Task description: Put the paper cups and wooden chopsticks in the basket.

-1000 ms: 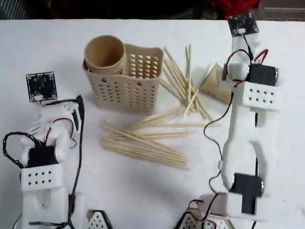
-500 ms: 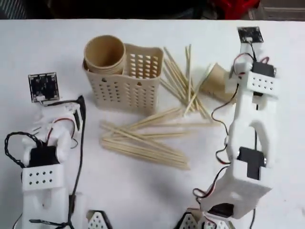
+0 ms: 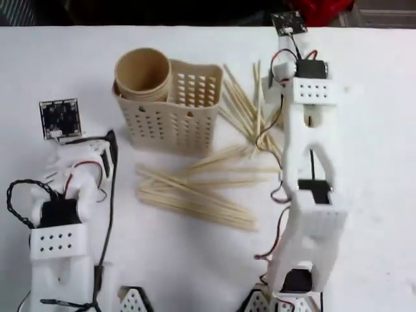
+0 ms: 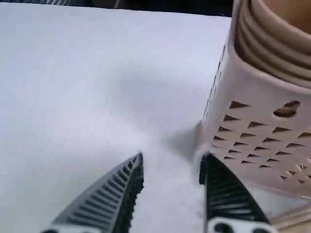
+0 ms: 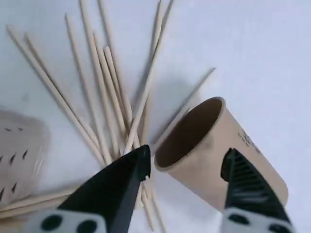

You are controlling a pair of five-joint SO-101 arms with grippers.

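two black fingers of the right gripper [image 5: 188, 156] stand spread apart and grasp nothing yet. between and just beyond them lies the one loose brown paper cup [image 5: 211, 141], tipped on its side on the white table [image 3: 383, 195]. one finger tip sits by the cup's open mouth, the other over its side wall. the cup's long axis runs slantwise across the gap, mouth turned toward the chopsticks and the basket, base pointing away. closing as they stand, the fingers would likely catch it askew, so i judge a small turn of the wrist is wanted first.

the right arm [image 3: 305, 162] reaches up the right-centre of the high view, its wrist over the upper fan of thin pale wooden chopsticks [image 3: 244, 110]. this arm is plainly the nearer one to the cup.

the left gripper [image 4: 172, 162] is also parted and bare, low over the table just beside the basket's wall, at the left of the high view.

one cream perforated plastic basket [image 3: 175, 117] stands upper left of centre. a nested stack of brown cups [image 3: 143, 71] fills its left end; at least four rims show. a second heap of chopsticks [image 3: 195, 192] lies at the centre, below the basket. both heaps overlap too much to count, well over a dozen in all, none in the basket.
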